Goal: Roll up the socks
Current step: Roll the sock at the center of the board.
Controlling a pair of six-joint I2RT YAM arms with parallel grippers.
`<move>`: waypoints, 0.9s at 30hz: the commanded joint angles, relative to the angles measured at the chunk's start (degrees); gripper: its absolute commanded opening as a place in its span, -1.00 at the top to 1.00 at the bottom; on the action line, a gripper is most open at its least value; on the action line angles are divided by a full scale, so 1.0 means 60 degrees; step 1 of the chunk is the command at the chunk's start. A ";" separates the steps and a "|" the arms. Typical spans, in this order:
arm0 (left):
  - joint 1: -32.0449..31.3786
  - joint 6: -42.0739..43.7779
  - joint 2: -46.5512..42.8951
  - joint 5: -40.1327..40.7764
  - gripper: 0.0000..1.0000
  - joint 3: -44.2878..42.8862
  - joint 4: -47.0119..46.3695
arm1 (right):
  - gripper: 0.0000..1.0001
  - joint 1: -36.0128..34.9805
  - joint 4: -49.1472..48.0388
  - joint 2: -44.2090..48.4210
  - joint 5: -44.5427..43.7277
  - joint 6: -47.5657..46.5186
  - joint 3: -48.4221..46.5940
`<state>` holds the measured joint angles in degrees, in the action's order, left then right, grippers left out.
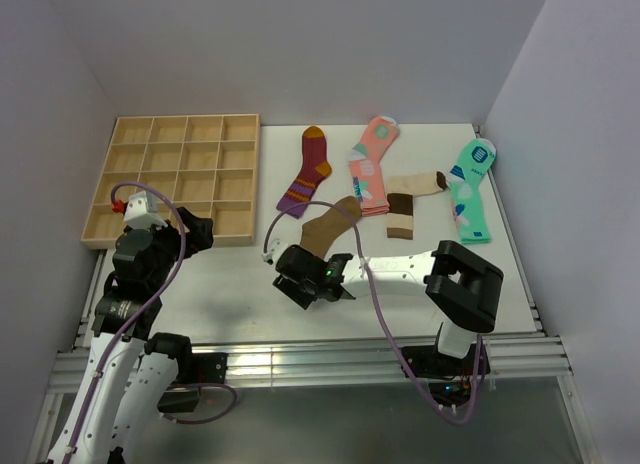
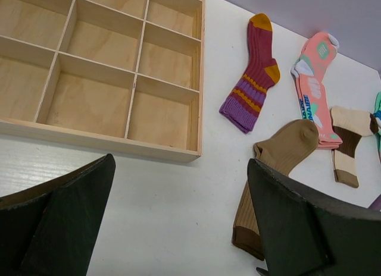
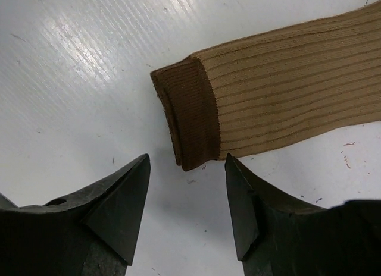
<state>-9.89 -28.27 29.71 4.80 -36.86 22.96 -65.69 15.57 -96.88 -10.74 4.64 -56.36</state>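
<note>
Recorded in the right wrist view alone: right tool [image 3: 187,169], jaws apart, clamped on nothing, just short of the dark cuff of the brown sock [image 3: 286,91] flat on the counter [image 3: 71,62]. Recorded in the top external view alone: whole mint-green sock [image 1: 470,189] beside the beige sock [image 1: 408,199] at the far side. Counted two tools, the left tool [image 2: 181,169] spread wide and empty near the tray [image 2: 101,142], two earth-toned socks, at least three patterned socks [image 1: 310,169], one tray.

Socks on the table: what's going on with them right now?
The right gripper hovers open just short of the dark cuff of the brown sock, which lies flat on the table, not yet gripped or rolled. The left gripper hangs wide open near the wooden tray. The beige sock lies untouched farther back.
</note>
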 commanded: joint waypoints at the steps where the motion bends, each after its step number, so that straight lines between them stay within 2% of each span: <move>1: 0.0052 -0.0005 -0.0089 -0.0096 -0.99 0.0006 -0.0370 | -0.21 -0.0111 -0.0061 -0.0054 -0.0246 -0.0203 -0.0465; 27: 0.0052 -0.0019 -0.0045 -0.0082 -0.99 0.0006 -0.0355 | 0.06 -0.0462 -0.0076 -0.1196 -0.0640 -0.0276 -0.0510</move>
<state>-9.89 -28.27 29.71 4.78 -36.86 22.96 -67.92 15.03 -101.56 -12.84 3.11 -58.43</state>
